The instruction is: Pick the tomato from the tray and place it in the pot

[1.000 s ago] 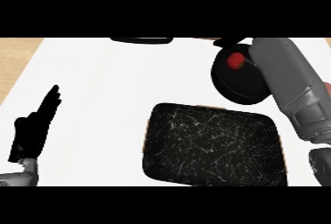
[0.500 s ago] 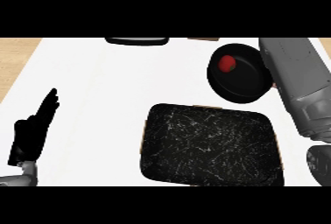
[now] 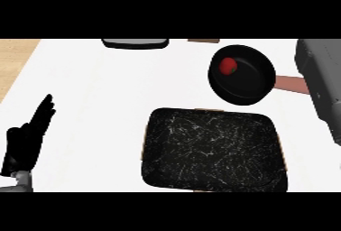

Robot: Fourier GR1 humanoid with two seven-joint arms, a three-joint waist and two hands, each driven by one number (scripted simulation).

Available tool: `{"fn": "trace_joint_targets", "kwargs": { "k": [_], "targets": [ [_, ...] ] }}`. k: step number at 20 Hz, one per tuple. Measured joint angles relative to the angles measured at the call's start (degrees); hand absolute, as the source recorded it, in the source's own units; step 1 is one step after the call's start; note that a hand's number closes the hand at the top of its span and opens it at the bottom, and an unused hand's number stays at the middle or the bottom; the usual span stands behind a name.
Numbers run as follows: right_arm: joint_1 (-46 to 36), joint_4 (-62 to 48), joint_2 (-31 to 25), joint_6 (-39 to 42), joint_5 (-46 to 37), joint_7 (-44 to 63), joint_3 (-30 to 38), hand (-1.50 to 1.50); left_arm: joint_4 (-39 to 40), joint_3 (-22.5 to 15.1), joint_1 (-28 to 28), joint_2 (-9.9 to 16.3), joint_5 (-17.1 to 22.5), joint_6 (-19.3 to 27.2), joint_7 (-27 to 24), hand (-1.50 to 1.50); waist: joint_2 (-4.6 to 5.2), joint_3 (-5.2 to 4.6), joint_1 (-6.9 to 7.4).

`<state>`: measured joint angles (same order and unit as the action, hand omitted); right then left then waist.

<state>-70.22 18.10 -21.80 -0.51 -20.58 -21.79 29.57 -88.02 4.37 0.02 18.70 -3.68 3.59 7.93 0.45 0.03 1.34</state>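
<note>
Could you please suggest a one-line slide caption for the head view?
Tomato lies in the pot beyond the dark tray; left hand rests open at the counter's left.

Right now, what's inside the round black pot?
The small red tomato lies inside the round black pot, toward its far-left side. Nothing else shows in it; the rest of its dark inside looks bare and nothing covers it.

A dark dish [image 3: 135, 43] sits at the white counter's [image 3: 100, 90] far edge.
</note>
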Motion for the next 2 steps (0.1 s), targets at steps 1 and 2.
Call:
{"fn": "trace_joint_targets", "kwargs": {
  "k": [1,2],
  "targets": [
    [1.0,0.4,-0.6,1.2,0.6,-0.6,0.2,-1.50,0.0,0.0,0.5,-0.2,0.0,-0.1,-0.2,0.00,-0.06,0.01,-0.16],
    [2.2,0.9,-0.9,2.0,1.2,-1.3,0.4,-1.50,0.1,0.3,0.5,-0.1,0.2,-0.5,-0.5,0.00,-0.13,0.00,-0.31]
  ]
}}
